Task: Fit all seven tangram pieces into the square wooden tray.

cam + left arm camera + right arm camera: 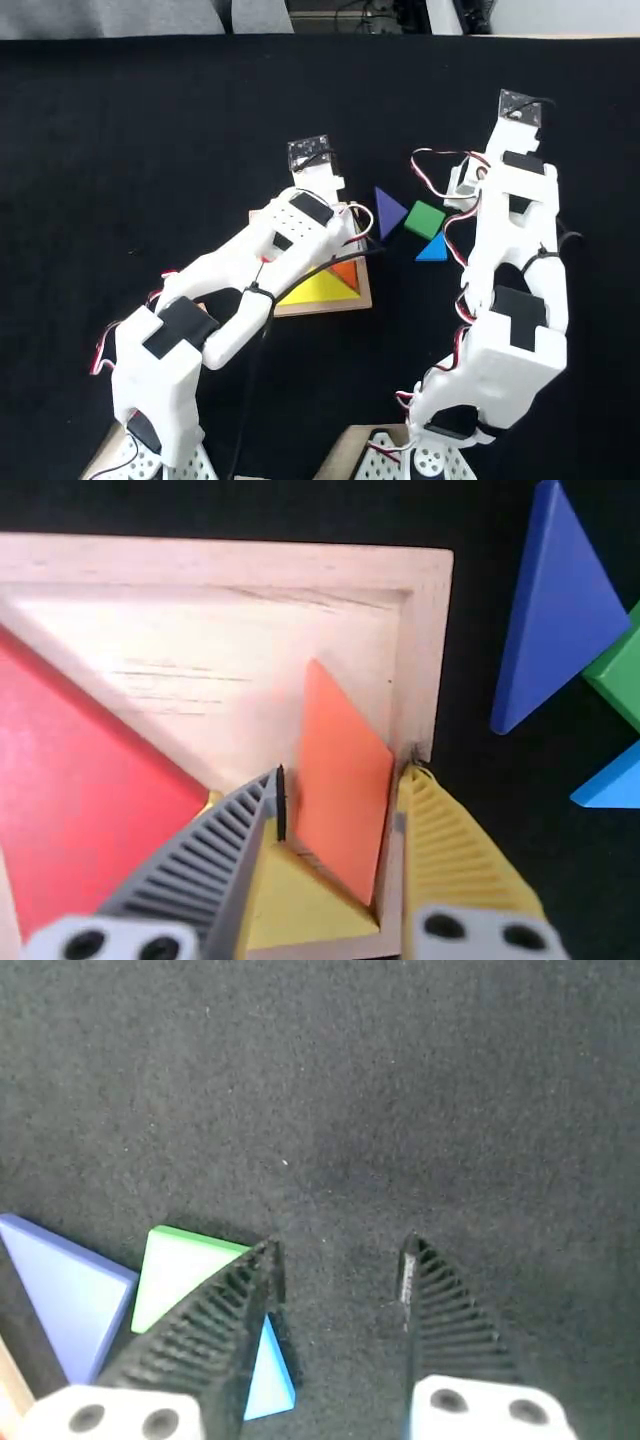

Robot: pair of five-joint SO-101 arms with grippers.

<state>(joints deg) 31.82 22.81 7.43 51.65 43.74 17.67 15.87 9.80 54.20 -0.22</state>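
Orange wooden parallelogram (343,790) in corner of square wooden tray (432,630), between parted fingers of left gripper (344,773). Probably light, stiff, smooth: best pinched across long edges. Right gripper (340,1248) parted too, empty, over black cloth (400,1080).

There are one tray (200,560), two arms (250,262) (512,260) and six pieces: red triangle (80,780), yellow triangle (290,900), orange parallelogram (340,780), blue triangle (555,610), green square (620,670), light-blue triangle (612,780).
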